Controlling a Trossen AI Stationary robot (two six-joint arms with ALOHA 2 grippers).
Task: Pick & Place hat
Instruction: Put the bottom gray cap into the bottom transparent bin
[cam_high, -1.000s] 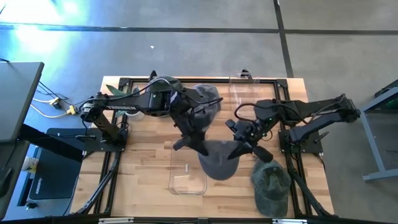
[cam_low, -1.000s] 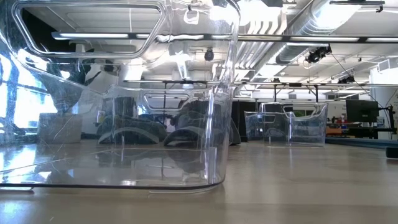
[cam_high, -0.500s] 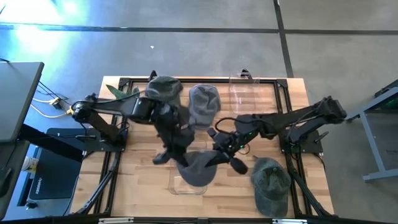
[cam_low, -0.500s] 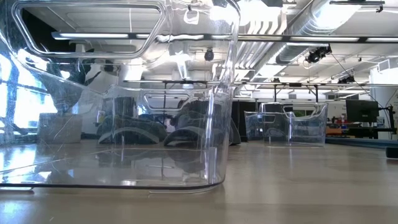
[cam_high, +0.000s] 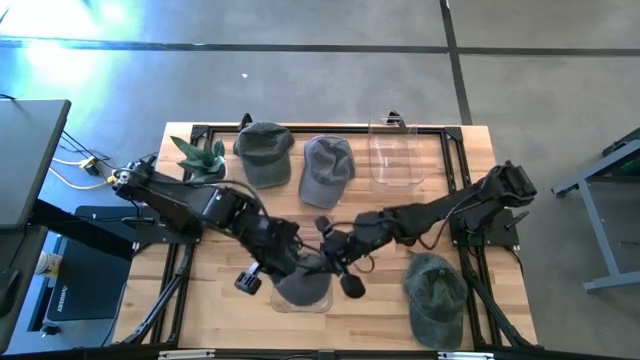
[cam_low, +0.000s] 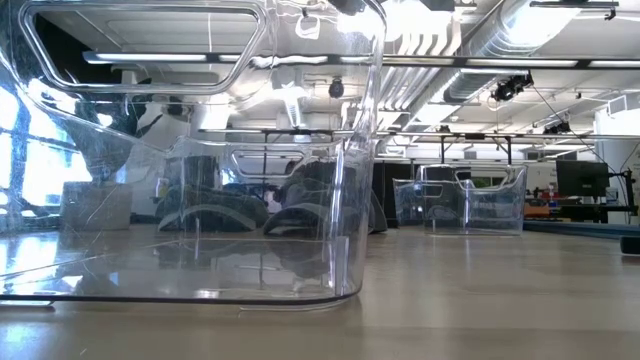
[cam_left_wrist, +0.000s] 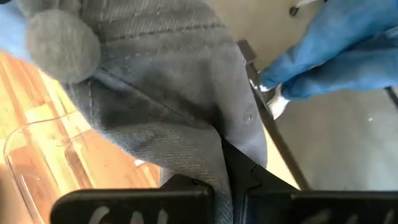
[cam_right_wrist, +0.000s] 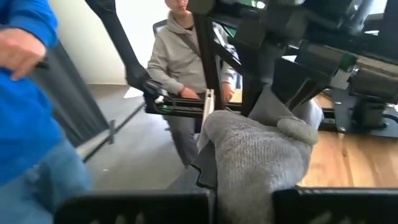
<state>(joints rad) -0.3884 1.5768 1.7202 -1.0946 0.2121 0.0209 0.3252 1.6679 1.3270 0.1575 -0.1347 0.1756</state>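
Grippers, left (cam_high: 283, 262) and right (cam_high: 332, 262), both pinch the grey cap (cam_high: 303, 281) above the clear bin (cam_high: 322, 303). The bin stands near the table's (cam_high: 230, 310) front edge, with bare wood on its left.

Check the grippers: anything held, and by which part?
Both hold the grey hat over the clear bin: the left gripper and the right gripper each pinch its fabric edge on opposite sides.

Wooden table (cam_high: 225, 290), two clear bins (cam_high: 397, 155) (cam_high: 300, 297), four caps (cam_high: 264, 152) (cam_high: 327, 168) (cam_high: 436, 298), small plant (cam_high: 199, 155) at back-left corner
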